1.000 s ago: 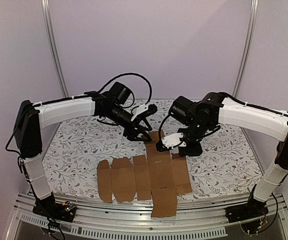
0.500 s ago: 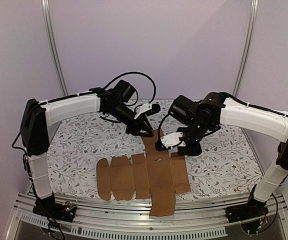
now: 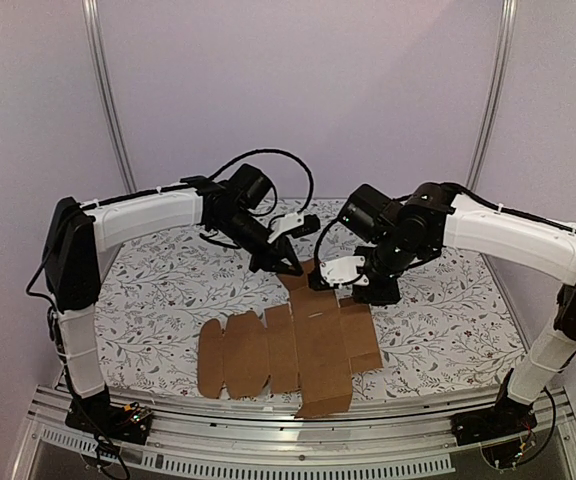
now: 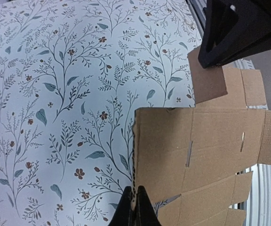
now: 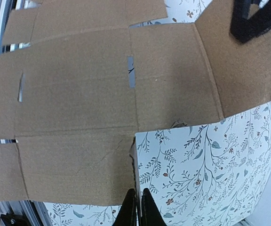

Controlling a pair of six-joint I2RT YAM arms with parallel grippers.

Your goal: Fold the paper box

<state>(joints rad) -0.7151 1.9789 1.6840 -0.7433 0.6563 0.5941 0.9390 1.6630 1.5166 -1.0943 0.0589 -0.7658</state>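
The paper box point(image 3: 308, 345) was not a box at all when I looked. It was a flat brown die-cut sheet, spread open above the flowered tablecloth point(image 3: 158, 290) with its flaps and slots showing. Taking the back wall as twelve o'clock, it hung toward six o'clock over the table, about midway between the two arms. Its long middle strip ran from twelve to six, and the near end of that strip stuck out over the metal rail point(image 3: 218, 425) at the table's front edge. A row of shorter panels reached out toward nine o'clock, and a smaller one toward three.

Both tools were at the sheet's twelve o'clock end, close beside each other. The left gripper point(image 4: 133, 209) came in from ten o'clock. Its fingers were pressed tight together, pinching the cardboard's edge near a corner. The right gripper point(image 5: 136, 207) came in from two o'clock, with its fingers closed to a thin slit. The edge of a flap ran straight down into that slit, so it too seemed to have the cardboard nipped. The rest of the sheet hung from the grippers, raised off the cloth.
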